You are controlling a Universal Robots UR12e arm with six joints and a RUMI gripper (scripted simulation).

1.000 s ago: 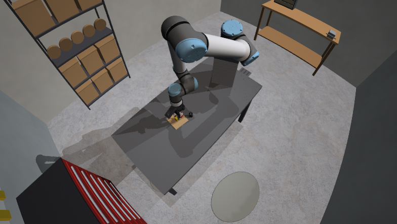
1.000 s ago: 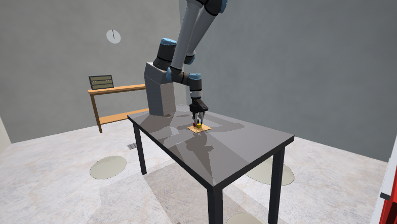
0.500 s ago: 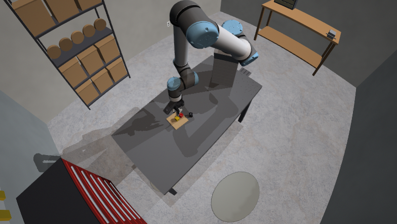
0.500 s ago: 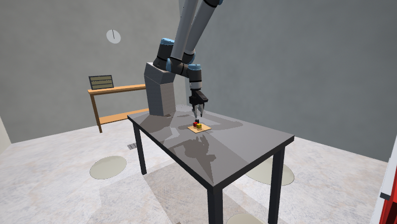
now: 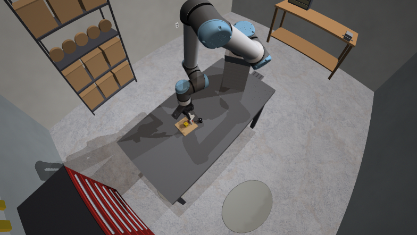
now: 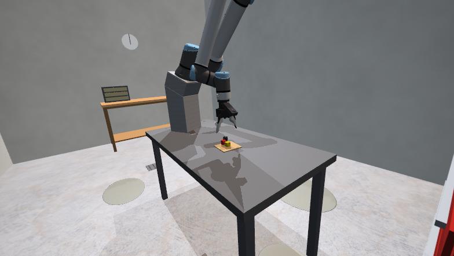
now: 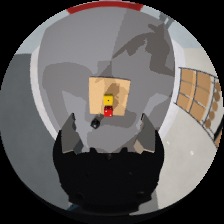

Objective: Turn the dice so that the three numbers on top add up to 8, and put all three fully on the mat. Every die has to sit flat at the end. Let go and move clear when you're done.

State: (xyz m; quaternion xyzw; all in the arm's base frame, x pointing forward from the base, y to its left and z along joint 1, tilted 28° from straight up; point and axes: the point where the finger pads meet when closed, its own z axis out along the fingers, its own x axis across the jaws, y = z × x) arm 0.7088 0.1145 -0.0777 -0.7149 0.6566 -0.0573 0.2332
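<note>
With our hand (image 5: 191,119) (image 6: 226,130) (image 7: 108,113) spread above the mat (image 5: 185,132) (image 6: 224,149) (image 7: 96,90), where red (image 6: 222,141) (image 7: 108,112) and yellow (image 5: 185,124) (image 6: 227,143) (image 7: 108,100) sit beneath it, we should centre over black (image 5: 200,120) (image 6: 224,138) (image 7: 95,123), off the mat, before lowering straight, keeping fingers off red.

"What has been changed at the gripper (image 5: 190,117) (image 6: 226,130) (image 7: 108,113)?"

"It has been raised. A second ago its fingers were held low beside the yellow die (image 5: 185,124) (image 6: 227,143) (image 7: 108,100); now they are seen well above it in the exterior view."

"And the fingers?"

"In that view, they are seen spread farther apart than half a second ago."

"Was the arm (image 5: 191,48) (image 6: 222,85) shifted too?"

"Yes, its upper joints have been lifted. On the table (image 5: 175,166) (image 6: 286,152), the gripper's shadow (image 6: 222,171) has been moved and broadened."
</note>
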